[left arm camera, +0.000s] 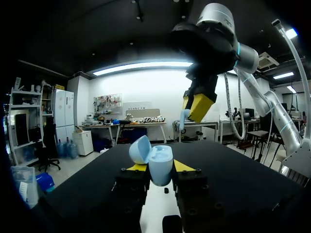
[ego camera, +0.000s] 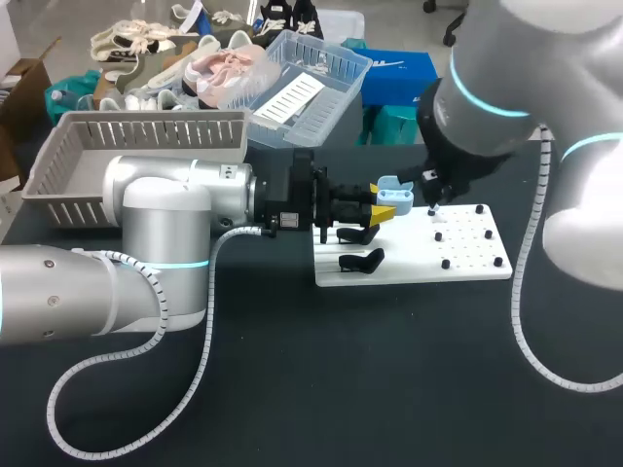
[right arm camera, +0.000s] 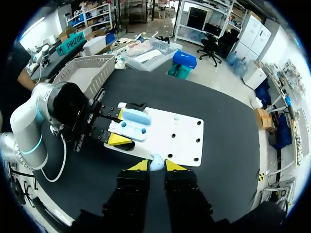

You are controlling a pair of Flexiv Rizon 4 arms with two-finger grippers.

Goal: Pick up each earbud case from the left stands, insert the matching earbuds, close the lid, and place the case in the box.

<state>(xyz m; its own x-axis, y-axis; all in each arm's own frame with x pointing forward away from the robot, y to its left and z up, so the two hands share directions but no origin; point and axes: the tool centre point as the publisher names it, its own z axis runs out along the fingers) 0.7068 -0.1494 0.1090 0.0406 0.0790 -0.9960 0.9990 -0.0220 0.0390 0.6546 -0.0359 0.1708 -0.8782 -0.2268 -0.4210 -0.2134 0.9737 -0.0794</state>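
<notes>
An open light-blue earbud case (ego camera: 391, 187) (left arm camera: 159, 165) (right arm camera: 133, 127) sits between the fingers of my left gripper (ego camera: 383, 206) (left arm camera: 160, 168), which is shut on it above the white board (ego camera: 419, 265). The lid (left arm camera: 141, 149) is tipped back. In the right wrist view two earbud wells show in the case. My right gripper (ego camera: 431, 202) (right arm camera: 155, 166) (left arm camera: 197, 108) hangs just right of the case, shut on a small light-blue earbud (right arm camera: 156, 162) (left arm camera: 182, 119). Two black stands (ego camera: 360, 261) on the board's left part are bare.
Several black pegs (ego camera: 458, 238) dot the board's right half. A grey slatted basket (ego camera: 146, 156) stands at the back left, and a clear plastic bin (ego camera: 302, 83) is behind it. Dark tabletop lies open in front of the board.
</notes>
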